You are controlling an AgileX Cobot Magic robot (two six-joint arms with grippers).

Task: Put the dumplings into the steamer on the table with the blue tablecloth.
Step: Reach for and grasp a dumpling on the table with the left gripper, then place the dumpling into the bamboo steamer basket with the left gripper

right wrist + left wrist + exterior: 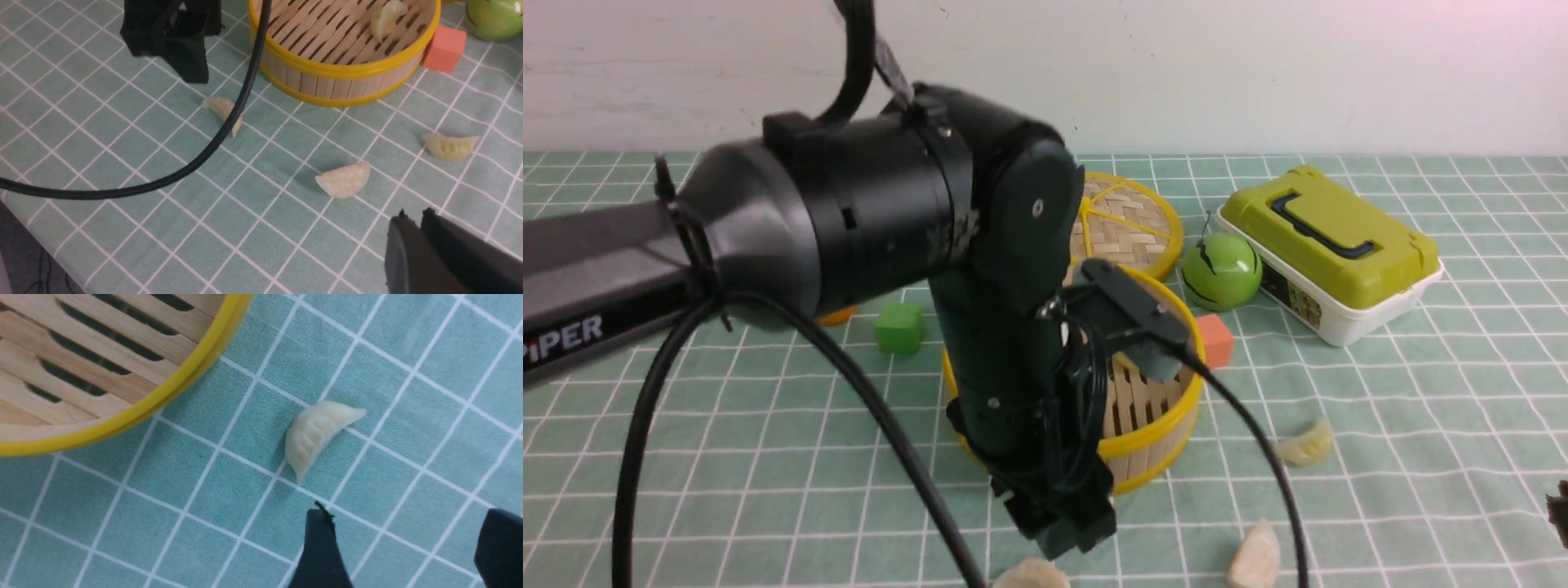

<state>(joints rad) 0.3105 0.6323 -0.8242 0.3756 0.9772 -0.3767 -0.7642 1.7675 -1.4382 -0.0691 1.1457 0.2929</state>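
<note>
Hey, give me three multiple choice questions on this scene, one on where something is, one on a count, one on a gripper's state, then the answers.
1. Where is the coral block?
A. Inside the steamer
B. Beside the steamer
C. On the green-lidded box

2. How many dumplings lie on the blue tablecloth?
A. One
B. Three
C. Five

3. How does the left gripper stand?
A. Open, empty
B. Shut, empty
C. Shut on a dumpling

1: B, the coral block sits on the cloth by the rim of the steamer.
2: B, dumplings show at three spots on the blue tablecloth, with another in the steamer.
3: A, the left gripper has its fingers wide apart with bare cloth between them.
</note>
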